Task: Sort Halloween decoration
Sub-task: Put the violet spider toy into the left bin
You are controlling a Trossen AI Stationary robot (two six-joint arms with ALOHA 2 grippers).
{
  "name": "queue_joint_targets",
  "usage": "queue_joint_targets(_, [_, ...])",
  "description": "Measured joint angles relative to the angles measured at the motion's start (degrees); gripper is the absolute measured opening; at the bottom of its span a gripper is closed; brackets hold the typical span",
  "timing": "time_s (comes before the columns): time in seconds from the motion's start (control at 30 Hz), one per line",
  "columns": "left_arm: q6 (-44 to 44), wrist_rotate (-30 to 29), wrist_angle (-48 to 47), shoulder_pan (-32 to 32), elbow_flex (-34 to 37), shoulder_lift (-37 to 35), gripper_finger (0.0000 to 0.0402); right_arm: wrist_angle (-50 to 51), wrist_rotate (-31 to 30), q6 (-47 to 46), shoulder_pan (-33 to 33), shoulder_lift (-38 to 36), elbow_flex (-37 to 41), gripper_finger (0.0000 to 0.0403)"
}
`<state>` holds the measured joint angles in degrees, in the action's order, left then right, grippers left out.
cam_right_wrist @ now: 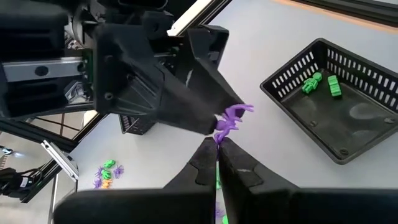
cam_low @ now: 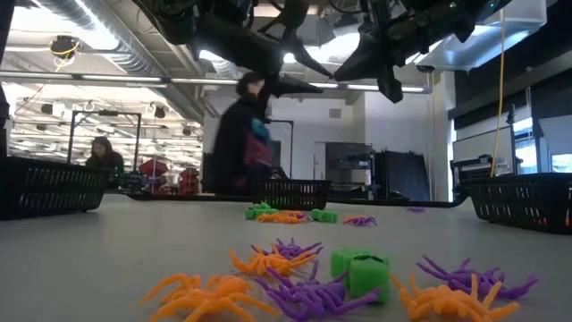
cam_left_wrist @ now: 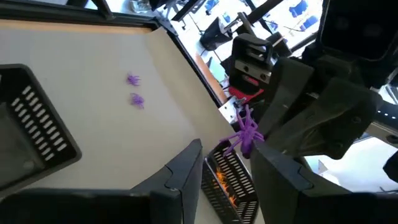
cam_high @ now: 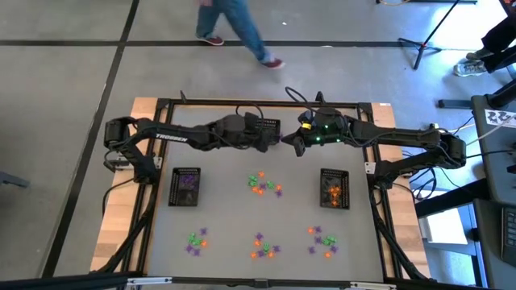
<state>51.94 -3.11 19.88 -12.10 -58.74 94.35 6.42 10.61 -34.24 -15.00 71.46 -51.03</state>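
Note:
A purple plastic spider [cam_right_wrist: 231,118], one of the Halloween decorations, hangs in the air above the far middle of the table. My right gripper [cam_right_wrist: 217,142] [cam_high: 295,146] reaches in from the table's right and is shut on it. My left gripper [cam_left_wrist: 229,151] [cam_high: 279,138] comes from the left and stands open, with a finger on each side of the spider [cam_left_wrist: 247,132]. Piles of purple, green and orange trinkets lie at the table's centre [cam_high: 262,184] and along its near edge [cam_high: 264,247]. My right gripper pinches the spider's lower legs [cam_right_wrist: 221,132] between its two fingertips, slanting slightly down from the table's right. The body sticks out beyond the tips, lifted clear of the table. My left gripper: one dark finger [cam_right_wrist: 205,106] lies close against the spider; whether it touches I cannot tell.
A black mesh basket [cam_high: 186,187] with purple pieces stands at the left, one with orange pieces [cam_high: 334,188] at the right. A third basket [cam_right_wrist: 329,99], holding green pieces, lies below the arms. Two purple spiders [cam_left_wrist: 135,90] lie loose. A person [cam_high: 234,24] walks beyond the table.

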Motion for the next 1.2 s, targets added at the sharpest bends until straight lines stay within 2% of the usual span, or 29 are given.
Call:
queue_joint_targets(0.23, [-0.02,-0.03,0.99,-1.17,0.00,-0.02,0.0121,0.07,0.18,0.00,0.00,0.00,0.00,0.0005])
queue_joint_targets(0.5, [0.00,2.62,3.68,-1.42,0.02,-0.02,0.0121,0.07,0.40,0.19,0.00,0.00,0.00,0.0005])
queue_joint_targets(0.7, [0.00,6.80,3.74,-1.40,0.04,-0.02,0.0121,0.04,-0.04,0.52,0.00,0.00,0.00,0.0005])
queue_joint_targets(1.2, [-1.66,9.12,3.78,-1.27,0.04,-0.04,0.0121,0.04,-0.09,1.20,0.00,0.00,0.00,0.0005])
